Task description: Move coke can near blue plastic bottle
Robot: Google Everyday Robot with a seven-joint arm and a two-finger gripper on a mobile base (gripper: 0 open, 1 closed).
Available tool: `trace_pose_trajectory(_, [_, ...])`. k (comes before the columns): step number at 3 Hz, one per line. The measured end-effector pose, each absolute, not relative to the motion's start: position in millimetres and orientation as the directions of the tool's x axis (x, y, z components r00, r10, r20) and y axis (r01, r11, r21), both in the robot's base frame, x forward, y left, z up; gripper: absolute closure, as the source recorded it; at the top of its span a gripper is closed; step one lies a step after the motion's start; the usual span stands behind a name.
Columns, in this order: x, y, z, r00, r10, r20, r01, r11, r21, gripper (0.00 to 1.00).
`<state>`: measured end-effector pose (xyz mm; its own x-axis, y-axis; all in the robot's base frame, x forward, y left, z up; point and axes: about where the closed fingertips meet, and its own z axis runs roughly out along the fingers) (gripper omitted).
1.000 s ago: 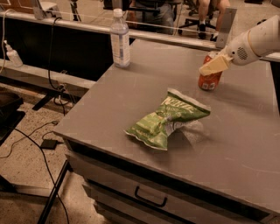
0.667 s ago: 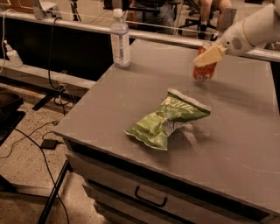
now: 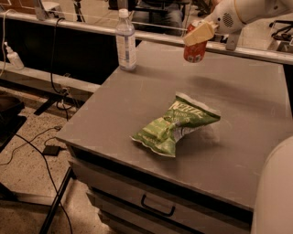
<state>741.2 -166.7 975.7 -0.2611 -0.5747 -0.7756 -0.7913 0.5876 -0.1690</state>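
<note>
The can [image 3: 195,51] hangs clear of the table [image 3: 137,105] near its far edge. It is probably light, thin-walled and slick, so a side grip suits it. The gripper [image 3: 198,34] pinches its upper half. The arm [image 3: 247,11] reaches in from the upper right, and the bottle [image 3: 125,41] stands well apart to the left.

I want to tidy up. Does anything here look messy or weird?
Only the green chip bag: it lies crumpled on the table. The gripper holds the coke can in the air over the back edge. The blue plastic bottle stands upright.
</note>
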Motion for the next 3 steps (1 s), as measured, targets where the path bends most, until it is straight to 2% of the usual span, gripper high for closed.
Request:
trace_pose_trajectory(1, [741, -167, 976, -0.261, -0.575, -0.776, -0.791, 0.587, -0.169, 1.0])
trace_pose_trajectory(3, [751, -128, 953, -0.229, -0.58, -0.782, -0.839, 0.525, -0.144, 1.0])
